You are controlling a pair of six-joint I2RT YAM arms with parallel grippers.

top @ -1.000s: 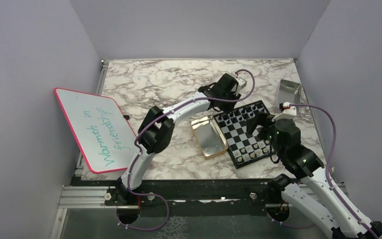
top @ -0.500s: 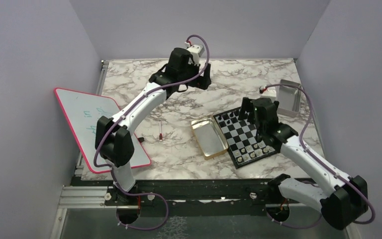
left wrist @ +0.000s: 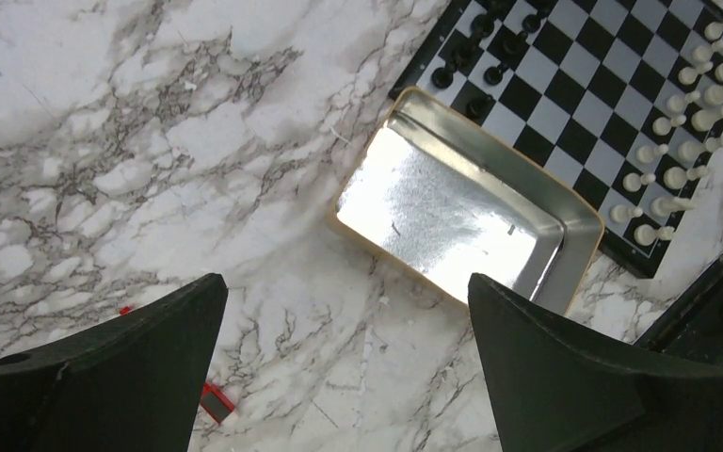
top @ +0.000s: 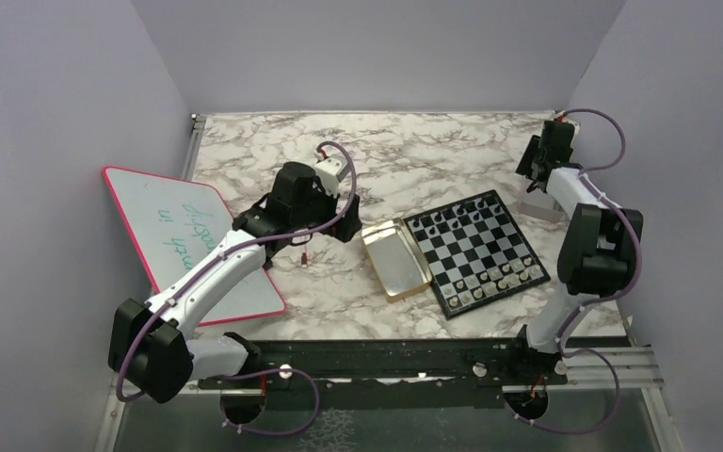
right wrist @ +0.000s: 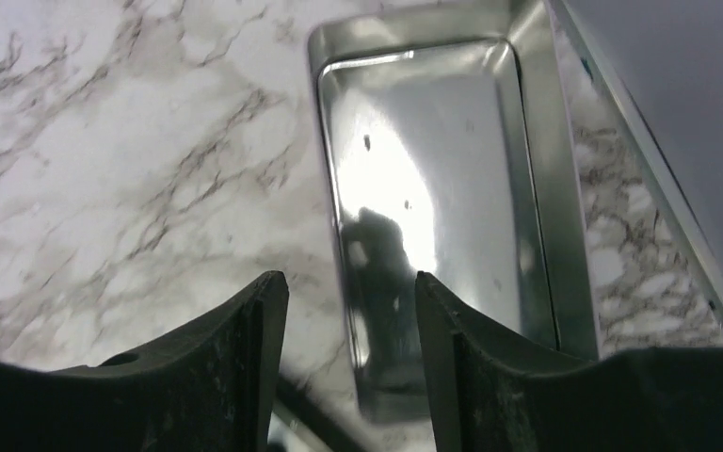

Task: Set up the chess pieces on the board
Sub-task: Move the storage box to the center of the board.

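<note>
The board point(top: 475, 247) lies right of centre, with black chess pieces point(top: 444, 219) on its far rows and pale chess pieces point(top: 501, 277) on its near rows. In the left wrist view the board point(left wrist: 612, 89) shows at top right, with its black pieces point(left wrist: 475, 68) and pale pieces point(left wrist: 682, 155). My left gripper point(top: 339, 215) point(left wrist: 345, 282) stands wide open over bare marble, left of the board, holding nothing. My right gripper point(top: 533, 174) point(right wrist: 350, 282) hangs at the back right, away from the board, jaws apart with nothing between them.
An open gold tin point(top: 395, 256) point(left wrist: 452, 212) lies against the board's left edge. A silver tin point(top: 534, 209) point(right wrist: 433, 188) sits under the right gripper by the right wall. A small red object point(top: 303, 256) point(left wrist: 215, 400) and a pink-rimmed whiteboard point(top: 188, 240) lie on the left.
The left arm swung from the board's far corner to the back, then over to beside the gold tin. The right arm left the board for the back right corner, its jaws narrowing.
</note>
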